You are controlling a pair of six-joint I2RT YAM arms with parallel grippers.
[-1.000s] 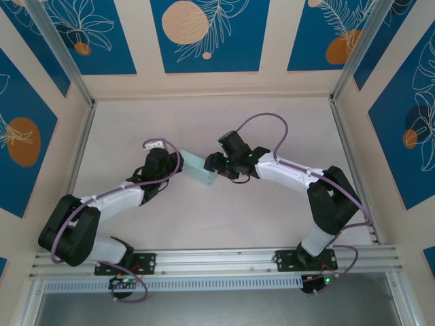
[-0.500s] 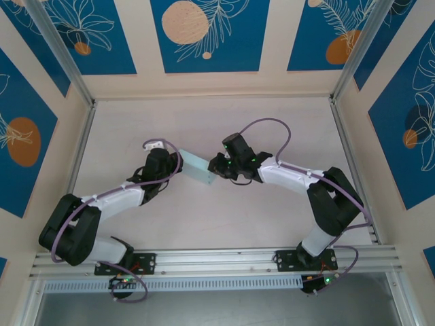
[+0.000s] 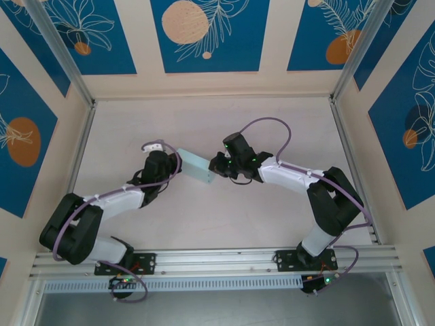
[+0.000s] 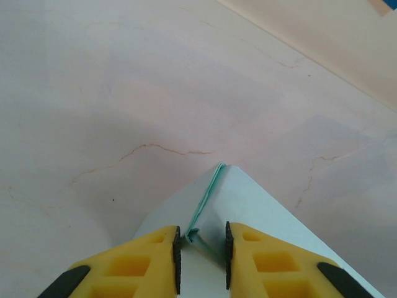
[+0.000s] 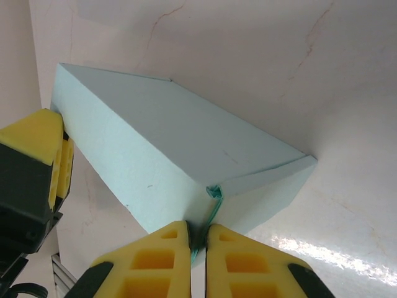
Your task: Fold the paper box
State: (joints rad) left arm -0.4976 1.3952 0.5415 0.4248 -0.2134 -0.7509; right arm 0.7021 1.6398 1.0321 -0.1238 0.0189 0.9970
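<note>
The paper box [image 3: 197, 168] is a pale light-blue closed rectangular box, held slantwise between the two arms at mid-table. My left gripper [image 3: 178, 161] holds its left end. In the left wrist view the box's end corner [image 4: 248, 198] pokes out between the yellow fingers, and the left gripper [image 4: 201, 239] has narrowed on the folded seam there. My right gripper [image 3: 216, 168] is at the other end. From the right wrist, the box [image 5: 173, 136] runs away from me, and the right gripper [image 5: 197, 233] is pinched shut on its teal end seam. The left arm's finger [image 5: 34, 139] shows at the far end.
The pale table [image 3: 272, 129] has hairline cracks and open room on all sides of the box. Walls with blue panels [image 3: 204, 34] close in the back and sides. A metal rail [image 3: 217, 258] runs along the near edge by the arm bases.
My right gripper has drawn back a little and shut on the box's end seam. The left jaws have narrowed slightly. The box has barely shifted.
</note>
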